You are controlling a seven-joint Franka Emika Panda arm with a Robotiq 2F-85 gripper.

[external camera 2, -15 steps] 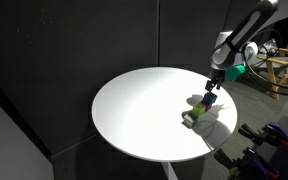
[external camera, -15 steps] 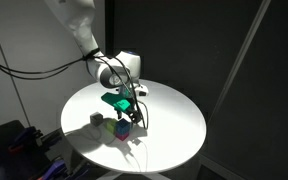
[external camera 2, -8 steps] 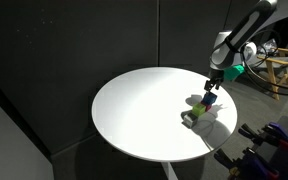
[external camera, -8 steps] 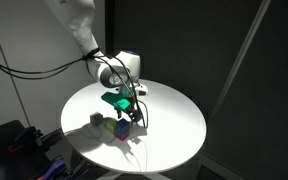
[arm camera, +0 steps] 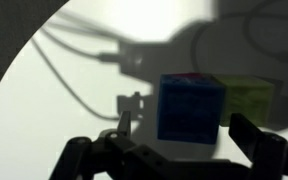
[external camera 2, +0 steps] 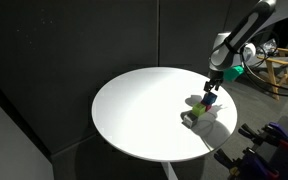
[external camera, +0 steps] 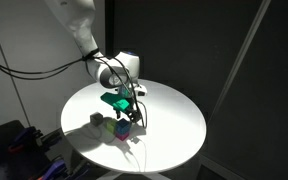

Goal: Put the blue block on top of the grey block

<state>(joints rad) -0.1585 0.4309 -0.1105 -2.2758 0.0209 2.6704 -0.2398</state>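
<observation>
Only part of the stacking looks done: the gripper (arm camera: 184,127) hangs open astride the blue block (arm camera: 191,108), while the grey block (external camera: 97,120) stands bare nearer the table (external camera: 174,110) edge.

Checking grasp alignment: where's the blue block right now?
Wrist view: the blue block sits centre-right, between the fingers of the open gripper, with the yellow-green block just to its right.

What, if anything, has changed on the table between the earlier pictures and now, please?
Nothing visibly changed. The end effector hangs open over the blue block exactly as before, and the blocks beside it have not shifted.
</observation>
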